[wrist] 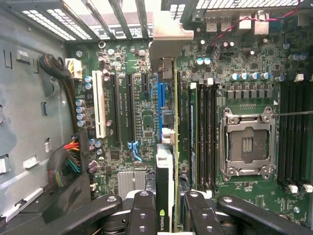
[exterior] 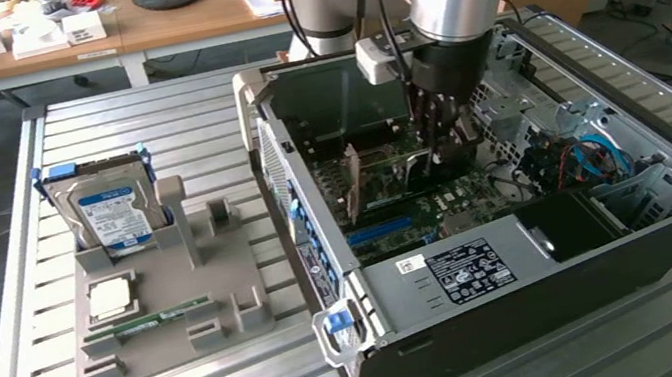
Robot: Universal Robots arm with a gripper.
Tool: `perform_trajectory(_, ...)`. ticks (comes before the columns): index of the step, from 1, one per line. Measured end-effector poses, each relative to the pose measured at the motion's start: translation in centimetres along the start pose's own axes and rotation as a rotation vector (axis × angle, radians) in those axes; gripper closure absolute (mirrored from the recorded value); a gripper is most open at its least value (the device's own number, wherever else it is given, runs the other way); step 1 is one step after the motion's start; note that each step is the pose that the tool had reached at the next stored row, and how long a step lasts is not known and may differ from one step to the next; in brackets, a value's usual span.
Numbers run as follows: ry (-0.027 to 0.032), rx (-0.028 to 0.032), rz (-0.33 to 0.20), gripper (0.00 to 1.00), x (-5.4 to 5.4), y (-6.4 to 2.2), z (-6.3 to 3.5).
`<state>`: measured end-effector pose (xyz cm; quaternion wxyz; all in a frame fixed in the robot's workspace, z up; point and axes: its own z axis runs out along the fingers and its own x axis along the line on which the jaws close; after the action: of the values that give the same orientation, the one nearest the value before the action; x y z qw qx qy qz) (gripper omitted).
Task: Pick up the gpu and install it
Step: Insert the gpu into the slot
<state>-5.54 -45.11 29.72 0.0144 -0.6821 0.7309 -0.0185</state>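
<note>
Standing edge-on inside the computer case [exterior: 663, 207], the gpu [wrist: 165, 196] is held clamped between the jaws of the gripper [wrist: 168, 209], above the motherboard [wrist: 146, 122] and in line with the blue slot [wrist: 161, 95]. Whether its connector edge has entered that slot cannot be told. If the card is pressed while offset or tilted, the connector could be driven onto the slot's rim or the board beside it, and contacts could be damaged. The silver bracket [wrist: 168, 39] lies close to the case's rear openings and could be caught there, so that 1 end is seated and the other left high. The memory sticks [wrist: 201, 132], just beside the card, could be scraped if it is leaned toward them. Because the card appears gripped toward the end away from the bracket, it could be pivoted between the 2 fingers [wrist: 143, 210] under load.
</note>
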Motion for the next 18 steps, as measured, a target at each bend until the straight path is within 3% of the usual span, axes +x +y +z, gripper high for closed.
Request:
perform_trajectory(7, 0.0002, 0.0014, 0.0, 0.73, 0.7, 0.28, -0.02)
perform_trajectory(18, 0.0001, 0.0014, 0.0, 0.73, 0.9, 1.38, 0.38)
